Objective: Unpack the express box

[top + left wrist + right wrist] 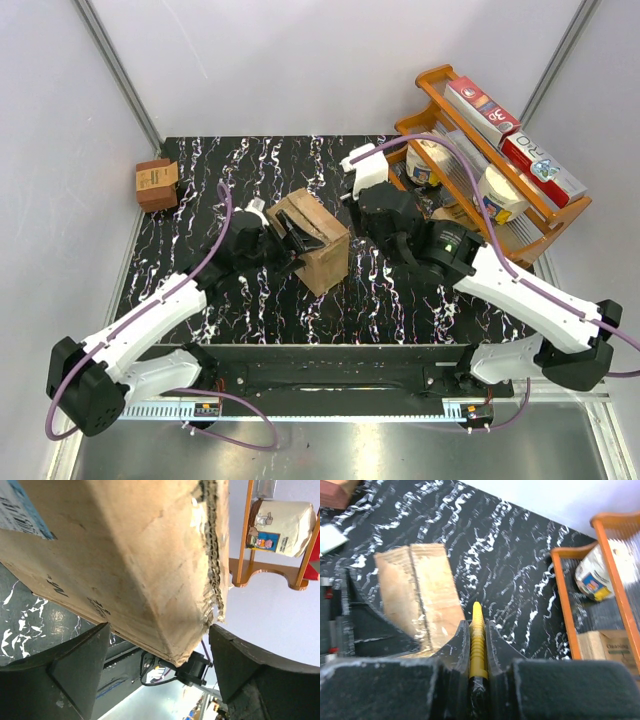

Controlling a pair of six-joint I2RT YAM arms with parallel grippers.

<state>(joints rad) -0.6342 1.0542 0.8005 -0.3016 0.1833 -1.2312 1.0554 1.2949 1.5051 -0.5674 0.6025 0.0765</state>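
Top view: express box (312, 240) tilted mid-bench (400, 300), black stone veined white. Small brown box (157, 183) at far-left edge. Orange rack (437, 78) far right, holding cartons (485, 108) and tubs (500, 192). White walls (300, 60) around.

Left wrist: left pincer (159, 630) open around a corner of the express box.

Right wrist: right pincer (477, 625) closed on yellow tool (477, 645), just beside the express box.

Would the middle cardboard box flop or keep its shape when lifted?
Probably stiff: the express box is corrugated cardboard with straight sides. Its frayed edge suggests pinching could tear it. Flat faces mean it should slide, not roll.
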